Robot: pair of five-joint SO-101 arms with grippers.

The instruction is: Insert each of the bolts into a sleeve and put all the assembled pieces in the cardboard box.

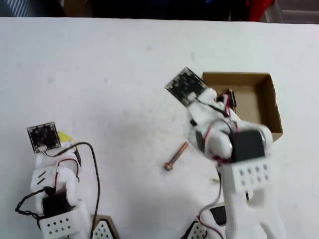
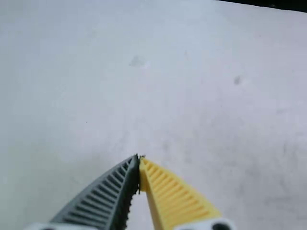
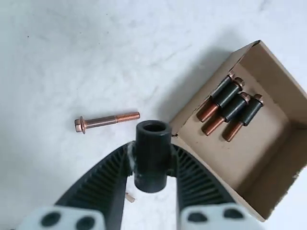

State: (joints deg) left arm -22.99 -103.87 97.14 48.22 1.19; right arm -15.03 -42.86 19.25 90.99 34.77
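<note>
Bright, even overhead light floods the white tabletop (image 1: 99,74), nearly washing out the right arm (image 1: 244,194) in the high view. The box (image 3: 268,158) throws a soft shadow leftward; the room beyond the far edge lies dark.

table (image 1: 99,74): white, faint smudges | red object (image 1: 260,7): beyond far edge
</note>
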